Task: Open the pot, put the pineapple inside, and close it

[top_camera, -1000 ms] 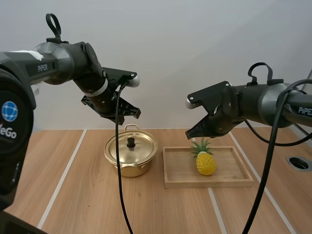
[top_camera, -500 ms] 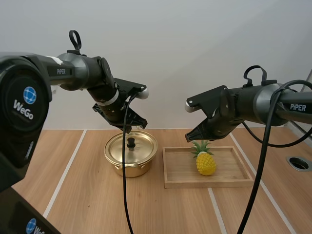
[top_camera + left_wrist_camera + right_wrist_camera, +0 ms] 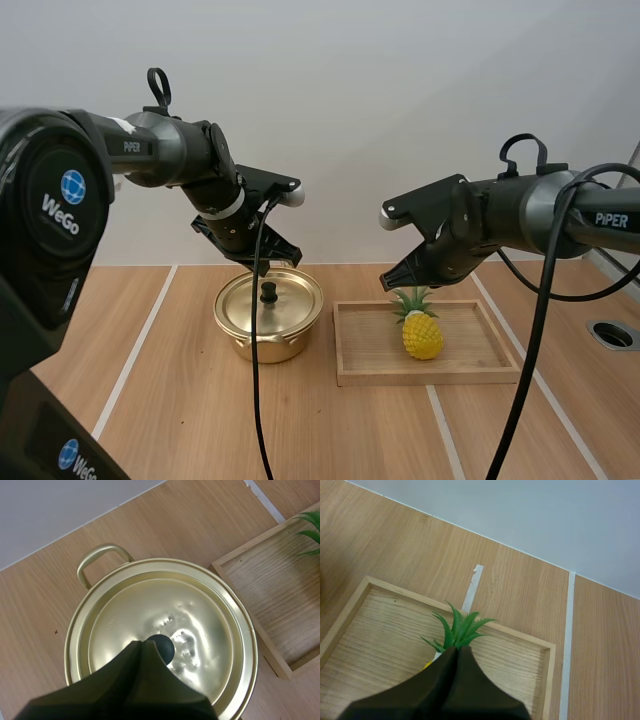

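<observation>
Where the pot stands: the golden pot [image 3: 262,342] sits toward the worktop's [image 3: 150,400] far edge, left of centre, just beside the wooden tray's [image 3: 430,377] left rim.
Lid: the lid [image 3: 150,605] rests on the pot, its black knob [image 3: 166,649] at the middle.
Pineapple: the pineapple [image 3: 422,334] stands in the tray near its middle, leaves up.
Left gripper: the left gripper [image 3: 141,647] has its fingers together in one wedge, the tip right at the knob; contact cannot be told.
Right gripper: the right gripper [image 3: 456,652] has its fingers together, empty, just above the pineapple's leaves.
</observation>
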Available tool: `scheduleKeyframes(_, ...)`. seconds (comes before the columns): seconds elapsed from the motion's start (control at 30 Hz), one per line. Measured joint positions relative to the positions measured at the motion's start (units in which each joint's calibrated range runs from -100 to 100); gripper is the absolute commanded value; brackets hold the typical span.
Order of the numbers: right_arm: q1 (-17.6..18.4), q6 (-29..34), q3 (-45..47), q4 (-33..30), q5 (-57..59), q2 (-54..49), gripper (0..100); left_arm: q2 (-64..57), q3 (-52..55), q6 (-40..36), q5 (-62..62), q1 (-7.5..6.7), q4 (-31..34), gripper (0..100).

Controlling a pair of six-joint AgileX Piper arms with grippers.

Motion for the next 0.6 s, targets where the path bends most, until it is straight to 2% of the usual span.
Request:
scheduleKeyframes(0.1,0.0,0.0,0.0,0.0,-0.2,0.0,0,0.0,0.0,0.0,0.1,0.00,0.0,0)
scheduleKeyframes(0.13,0.0,0.0,0.0,0.0,-0.2,0.0,0,0.0,0.0,0.0,0.1,0.00,0.0,3)
scheduleKeyframes(0.2,0.0,0.0,0.0,0.0,-0.2,0.0,0,0.0,0.0,0.2,0.1,0.00,0.0,21)
scheduleKeyframes(0.23,0.0,0.0,0.0,0.0,-0.2,0.0,0,0.0,0.0,0.7,0.1,0.00,0.0,38)
scheduleKeyframes(0.3,0.0,0.0,0.0,0.0,-0.2,0.0,0,0.0,0.0,1.7,0.1,0.00,0.1,83)
scheduleKeyframes(0.33,0.0,0.0,0.0,0.0,-0.2,0.0,0,0.0,0.0,2.7,0.1,0.00,0.1,100)
scheduleKeyframes(0.6,0.0,0.0,0.0,0.0,-0.2,0.0,0,0.0,0.0,3.3,-2.2,-0.09,3.6,100)
